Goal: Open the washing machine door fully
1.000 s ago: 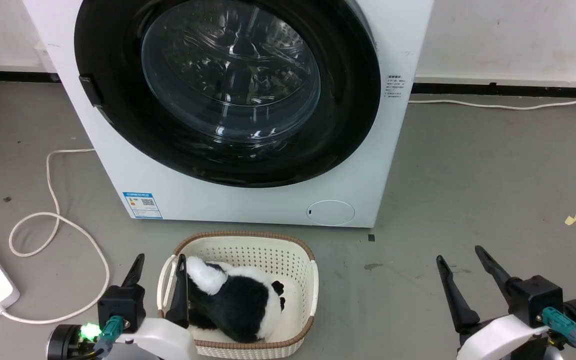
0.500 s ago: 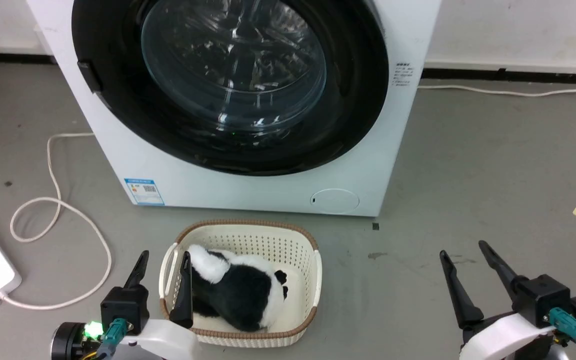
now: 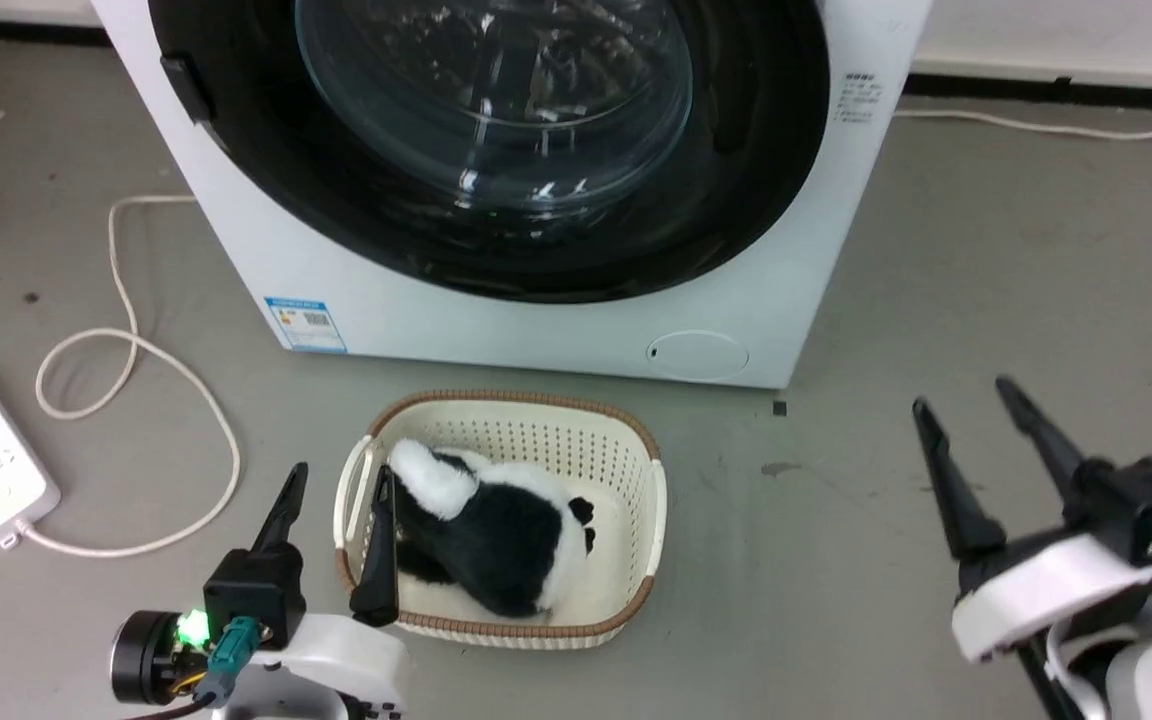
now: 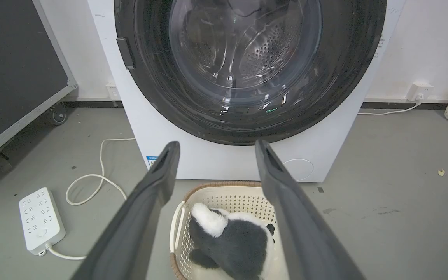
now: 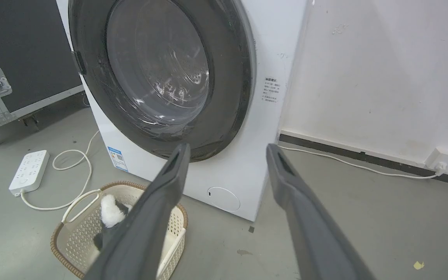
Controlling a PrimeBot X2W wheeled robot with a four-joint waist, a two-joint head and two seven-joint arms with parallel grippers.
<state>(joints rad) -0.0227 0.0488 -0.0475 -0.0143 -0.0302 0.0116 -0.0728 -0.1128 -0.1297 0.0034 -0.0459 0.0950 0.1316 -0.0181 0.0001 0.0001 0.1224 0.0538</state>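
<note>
Across the top centre of the head view, the washing machine door (image 3: 496,150) sits flush against the white machine (image 3: 536,330). At lower left, the left gripper (image 3: 339,472) is spread and empty, one finger over the basket (image 3: 516,398) rim. At lower right, the right gripper (image 3: 963,395) is likewise spread and empty.

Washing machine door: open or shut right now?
Shut. In the right wrist view the washing machine door lies flush against the white machine front, no gap. The left tool and right tool hang open, apart from it.

Head view downward, wrist views low, seemingly near, sharing washing machine door (image 3: 496,110)
</note>
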